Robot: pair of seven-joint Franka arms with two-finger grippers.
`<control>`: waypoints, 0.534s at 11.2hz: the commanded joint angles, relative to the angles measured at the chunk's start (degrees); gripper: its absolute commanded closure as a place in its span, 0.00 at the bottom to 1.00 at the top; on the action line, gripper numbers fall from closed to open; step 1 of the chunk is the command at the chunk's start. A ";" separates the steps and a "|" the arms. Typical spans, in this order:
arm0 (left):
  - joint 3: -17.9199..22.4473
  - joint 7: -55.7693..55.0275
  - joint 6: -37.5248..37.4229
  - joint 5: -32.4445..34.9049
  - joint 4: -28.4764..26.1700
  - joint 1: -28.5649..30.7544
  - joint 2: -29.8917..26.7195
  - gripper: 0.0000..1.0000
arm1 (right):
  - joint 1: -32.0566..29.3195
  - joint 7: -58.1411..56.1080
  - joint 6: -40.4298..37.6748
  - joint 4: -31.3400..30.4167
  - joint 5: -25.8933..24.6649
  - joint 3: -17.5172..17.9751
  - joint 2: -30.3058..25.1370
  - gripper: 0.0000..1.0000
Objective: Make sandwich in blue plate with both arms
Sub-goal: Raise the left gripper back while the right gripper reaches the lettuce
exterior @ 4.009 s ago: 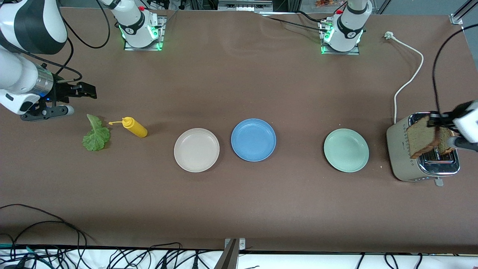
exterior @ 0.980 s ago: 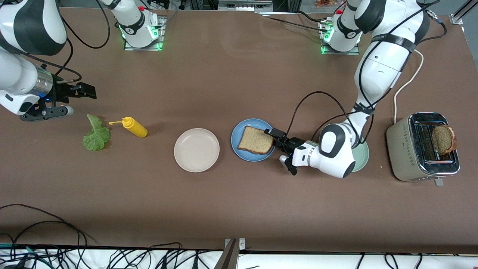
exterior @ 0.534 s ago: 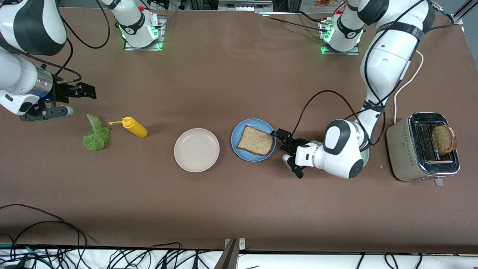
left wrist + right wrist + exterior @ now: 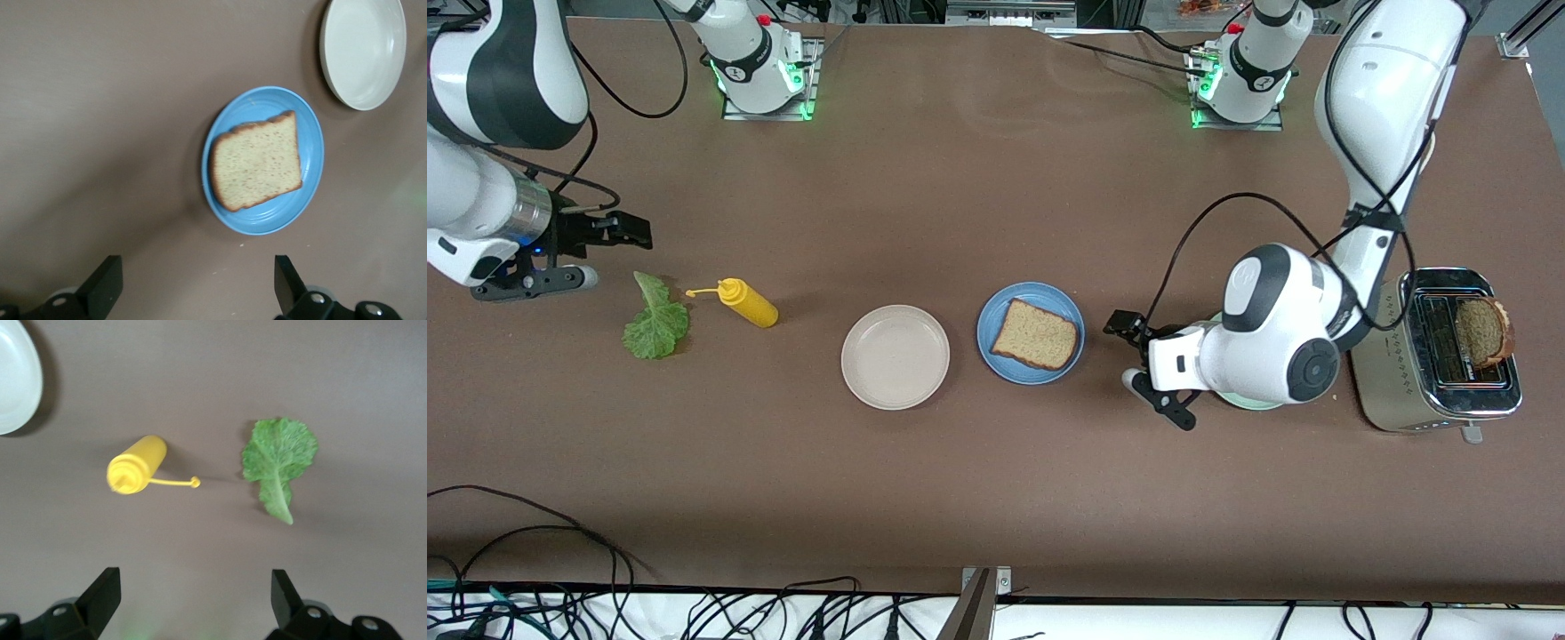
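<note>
No text, label, brand, number or sign can be read anywhere on the table or on what stands on it. The round marks on the two arm bases (image 4: 756, 67) at the table's top edge are too small to read, and the small marks along the toaster (image 4: 1436, 356) wall near the left arm's end of the table cannot be made out either.
</note>
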 commanded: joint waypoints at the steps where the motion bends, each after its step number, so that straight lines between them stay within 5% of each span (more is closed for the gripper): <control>1: 1.17 -4.28 -3.24 10.45 -1.97 0.92 -7.40 0.00 | -0.27 -5.58 4.28 -0.10 -0.93 -3.03 3.93 0.00; 4: 0.56 -14.41 -11.50 22.68 -1.79 0.74 -16.45 0.00 | -0.53 -8.04 8.23 -0.80 -2.16 -4.00 7.80 0.00; 6: 1.09 -14.33 -14.85 22.98 -1.79 2.49 -19.72 0.00 | -0.53 -8.67 12.62 -3.86 -2.42 -4.00 9.04 0.00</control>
